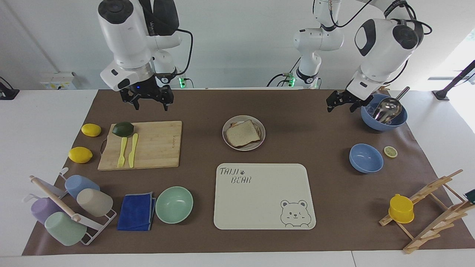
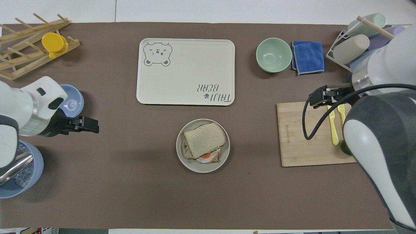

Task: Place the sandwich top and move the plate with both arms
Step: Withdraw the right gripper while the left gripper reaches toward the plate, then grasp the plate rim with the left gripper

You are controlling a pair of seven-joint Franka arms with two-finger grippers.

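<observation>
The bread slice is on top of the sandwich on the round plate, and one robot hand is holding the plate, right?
Not quite. The sandwich top does lie on the sandwich on the plate, but no hand holds the plate. The facing view shows the right gripper up over the table's edge near the cutting board, and the left gripper beside the blue bowl with the scoop.

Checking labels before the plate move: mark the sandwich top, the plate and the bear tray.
sandwich top (image 2: 204,139), overhead view, middle of the slice's face.
plate (image 2: 226,152), overhead view, bare rim beside the sandwich.
bear tray (image 1: 259,200), facing view, blank middle of its surface.
</observation>
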